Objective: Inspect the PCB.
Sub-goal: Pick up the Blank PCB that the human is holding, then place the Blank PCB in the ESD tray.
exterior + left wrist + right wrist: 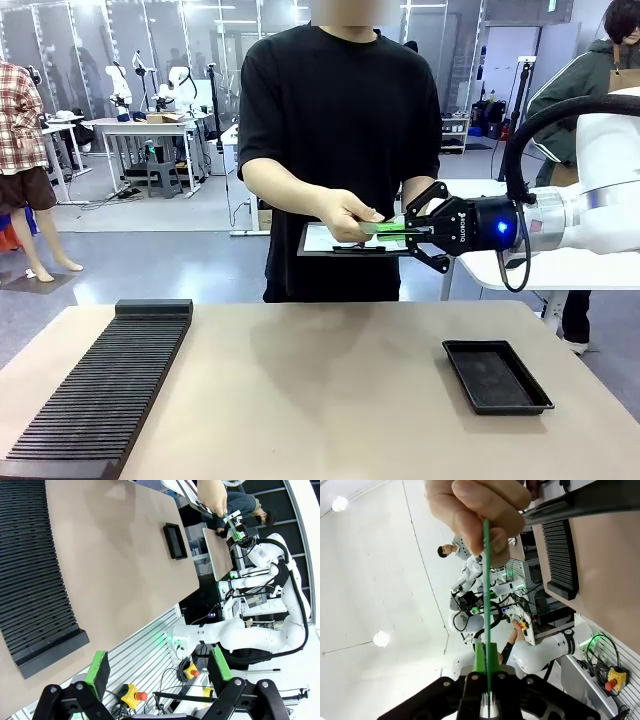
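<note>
Left claw (158,656): jaws spread wide, nothing between the pads. I list it as idle, well apart from the exchange.

Ridged black rack (100,390): on the table (320,400), at 8 o'clock from its middle. Not involved.

Person's hand (348,213): raised beyond the far edge, pinching the board's far end. A clipboard (325,243) sits just beneath it.

Board (384,227): in the air, lying flat between the hand and the right claw, touching both. In the front view it runs straight out from the right claw toward 9 o'clock. In the right wrist camera it reads edge-on, a thin green line from 6 to 12 o'clock, so its long axis lies in line with the fingers.

Right claw (420,233): closed tight on the board's near end, a green pad on each face.

Black tray (497,376): on the table, at 5 o'clock from the right claw.

Note: I judge the next move turns on that shared hold. The right arm is the nearer one, and any pull should follow the axis toward 3 o'clock once the hand lets go.
</note>
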